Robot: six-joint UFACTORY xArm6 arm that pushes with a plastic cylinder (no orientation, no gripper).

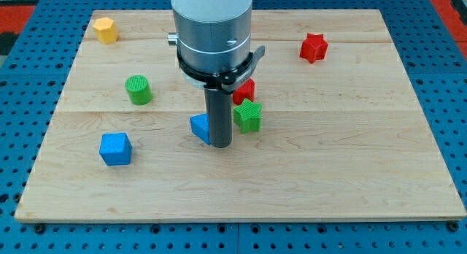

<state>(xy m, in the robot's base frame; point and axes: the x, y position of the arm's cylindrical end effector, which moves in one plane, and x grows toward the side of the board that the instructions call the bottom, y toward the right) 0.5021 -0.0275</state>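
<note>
My tip (pixel 220 145), a bare dark rod grasping nothing, rested on the pale wooden board (pixel 350 174), touching a part-hidden blue plastic block (pixel 198 126) to its left, a ridged green star-shaped block (pixel 248 115) just right.

No text, label, brand, number or sign can be read anywhere in the camera view: none on the wooden surface (pixel 350 166), none on the coloured blocks, none on the grey arm housing (pixel 211 28) at the upper middle of the frame.
</note>
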